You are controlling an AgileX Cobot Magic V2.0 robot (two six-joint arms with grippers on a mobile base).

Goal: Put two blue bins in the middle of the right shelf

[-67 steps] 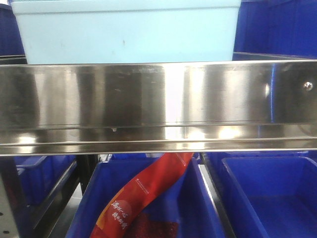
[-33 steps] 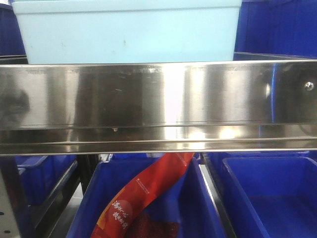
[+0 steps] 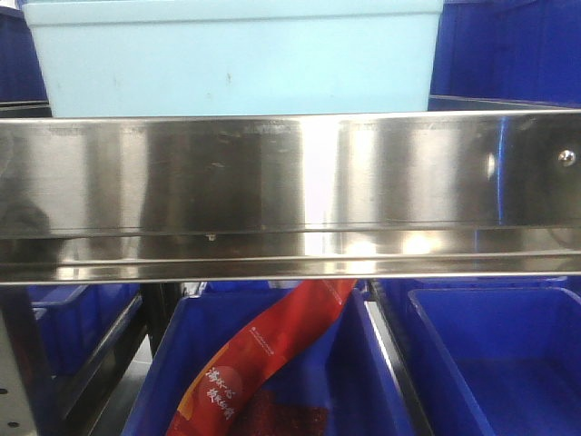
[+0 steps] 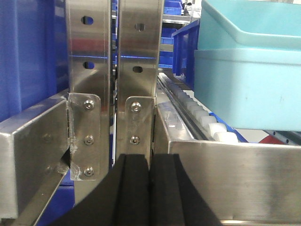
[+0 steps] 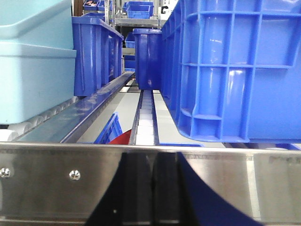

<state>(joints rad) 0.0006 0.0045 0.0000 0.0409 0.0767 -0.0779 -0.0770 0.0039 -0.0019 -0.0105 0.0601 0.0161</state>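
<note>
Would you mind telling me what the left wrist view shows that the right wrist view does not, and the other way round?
Only the left wrist view shows the two upright steel shelf posts with bolted brackets, and the left gripper with its black pads pressed together, holding nothing.

Only the right wrist view shows the large ribbed blue bin on the rollers, more blue bins further back, and a red corner below the rail. The right gripper is in view too, its black pads pressed together.

Both show the light blue bin and a steel front rail.

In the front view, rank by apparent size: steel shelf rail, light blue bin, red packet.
1. steel shelf rail, spans the whole frame
2. light blue bin, top cropped
3. red packet, partly cut off below
</note>
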